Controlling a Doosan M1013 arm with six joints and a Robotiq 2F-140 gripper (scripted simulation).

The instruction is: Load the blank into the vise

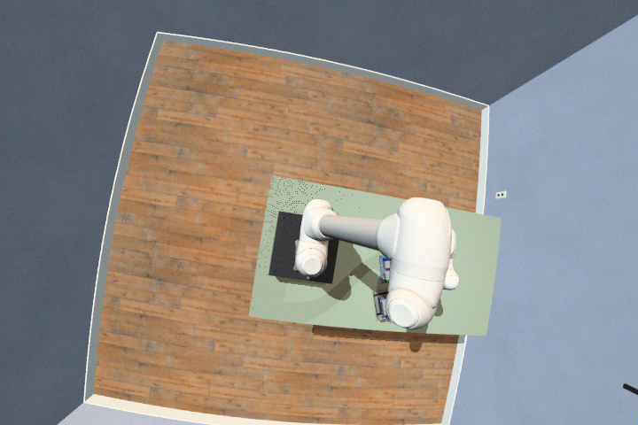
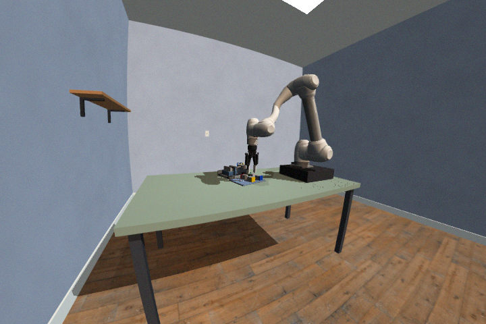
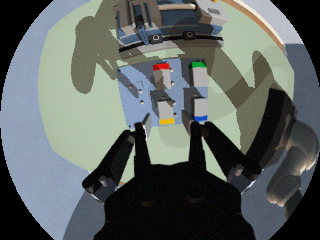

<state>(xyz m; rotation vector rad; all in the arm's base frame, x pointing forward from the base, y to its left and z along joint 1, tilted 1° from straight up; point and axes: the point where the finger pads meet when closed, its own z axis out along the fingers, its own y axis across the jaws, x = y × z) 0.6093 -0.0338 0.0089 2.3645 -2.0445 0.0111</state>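
Note:
Four grey blanks lie in two rows on the blue infeed plate (image 3: 134,90) (image 2: 244,183). The blank with the yellow end (image 3: 164,110) (image 2: 252,178) is in the near row, left of the blue-ended blank (image 3: 199,108) (image 2: 259,177). The red-ended blank (image 3: 160,75) and the green-ended blank (image 3: 198,72) lie behind them, nearer the vise (image 3: 167,16) (image 2: 233,169). My gripper (image 3: 166,117) (image 2: 252,163) hangs above the plate, over the yellow-ended blank's painted end. Its fingers are partly open with nothing between them. In the overhead view the arm hides part of the plate and the blanks.
The arm's black base (image 2: 306,172) (image 1: 284,245) stands on the green table (image 2: 212,202) to the right.

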